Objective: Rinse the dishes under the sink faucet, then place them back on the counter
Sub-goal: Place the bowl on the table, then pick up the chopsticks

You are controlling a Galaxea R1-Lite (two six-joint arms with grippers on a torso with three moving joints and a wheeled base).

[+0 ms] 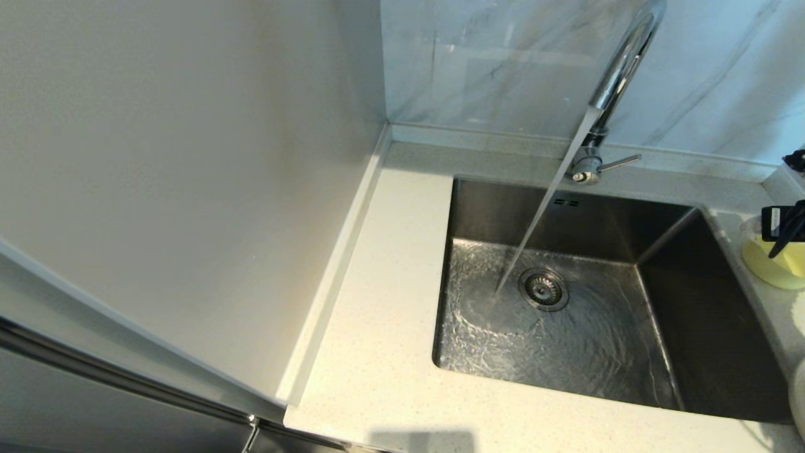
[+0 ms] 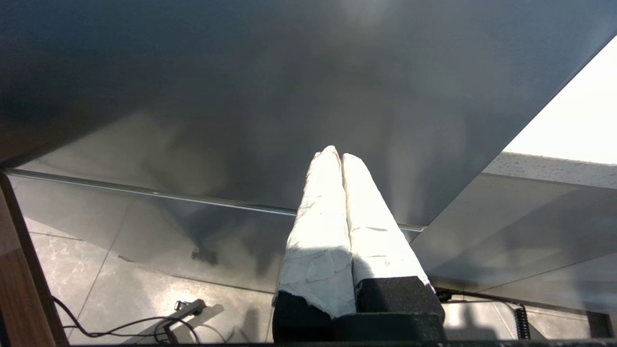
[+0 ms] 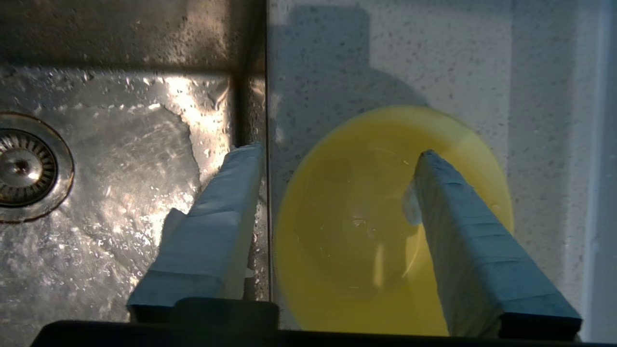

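The pale-yellow bowl [image 3: 366, 231] stands on the speckled counter [image 3: 385, 62] just beside the sink's right rim, and is also in the head view [image 1: 770, 264]. My right gripper [image 3: 337, 152] hangs open above it. One finger [image 3: 462, 231] is over the bowl's inside and the other finger [image 3: 217, 212] is over the sink's edge. The chrome faucet [image 1: 619, 69] runs a stream of water into the steel basin [image 1: 566, 327]. A cream-white plate edge [image 1: 799, 396] shows at the far right. The chopsticks are out of view. My left gripper [image 2: 336, 153] is shut and empty, low beside a cabinet front.
The drain strainer [image 1: 544, 289] sits mid-basin under rippling water. A tall pale wall panel [image 1: 188, 157] closes off the counter strip [image 1: 377, 302] left of the sink. A marble backsplash [image 1: 503, 63] stands behind. Cables [image 2: 120, 325] lie on the floor tiles.
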